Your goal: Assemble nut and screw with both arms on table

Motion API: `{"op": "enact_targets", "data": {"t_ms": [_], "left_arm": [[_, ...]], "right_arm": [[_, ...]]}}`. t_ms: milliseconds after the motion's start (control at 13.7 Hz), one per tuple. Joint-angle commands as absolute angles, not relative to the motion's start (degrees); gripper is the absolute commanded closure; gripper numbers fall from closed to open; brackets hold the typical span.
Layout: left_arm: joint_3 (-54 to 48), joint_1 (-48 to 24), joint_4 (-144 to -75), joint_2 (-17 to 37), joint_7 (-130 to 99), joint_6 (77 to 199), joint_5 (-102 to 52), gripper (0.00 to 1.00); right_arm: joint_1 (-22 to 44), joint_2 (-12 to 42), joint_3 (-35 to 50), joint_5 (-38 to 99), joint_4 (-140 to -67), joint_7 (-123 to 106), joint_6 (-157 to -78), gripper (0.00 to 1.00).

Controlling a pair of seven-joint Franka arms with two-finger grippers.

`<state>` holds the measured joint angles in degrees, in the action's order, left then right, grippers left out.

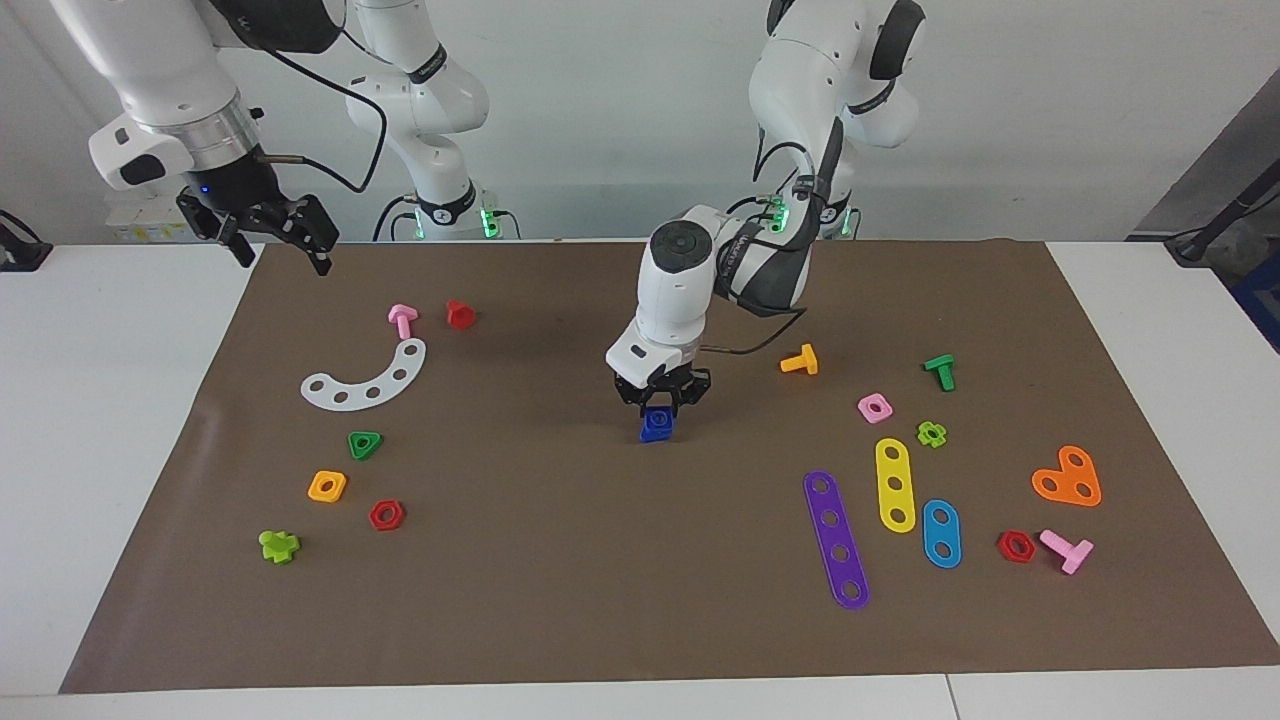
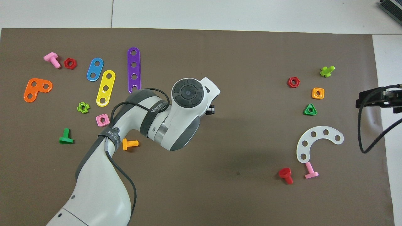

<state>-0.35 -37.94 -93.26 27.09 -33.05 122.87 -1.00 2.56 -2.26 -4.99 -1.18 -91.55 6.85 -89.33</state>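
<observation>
Facing view shows my left gripper (image 1: 661,398) low over the middle of the brown mat (image 1: 560,600), fingers pinched on a dark blue nut (image 1: 657,425); whether the blue screw sits in it I cannot tell. The right gripper (image 1: 270,228) waits over the mat's edge at the right arm's end, fingers spread, empty. I judge the pinch shallow: a tilt could drop the nut. Bare mat surrounds the nut; the orange screw (image 1: 800,361) is its closest neighbour.
</observation>
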Motion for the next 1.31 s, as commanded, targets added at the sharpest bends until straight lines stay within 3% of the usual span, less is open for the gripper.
{"op": "enact_targets", "data": {"t_ms": [0,1238], "left_arm": [[0.4,-38.5,-92.9,27.7,-33.7,120.1,-0.1,0.68],[0.4,-38.3,-87.6,30.1,-35.1,119.2,-1.9,0.68]], "right_arm": [[2.5,-3.4,-5.0,-1.0,-92.5,6.1,-88.9,0.00],[2.5,-3.3,-5.0,-1.0,-92.5,6.1,-88.9,0.00]]}}
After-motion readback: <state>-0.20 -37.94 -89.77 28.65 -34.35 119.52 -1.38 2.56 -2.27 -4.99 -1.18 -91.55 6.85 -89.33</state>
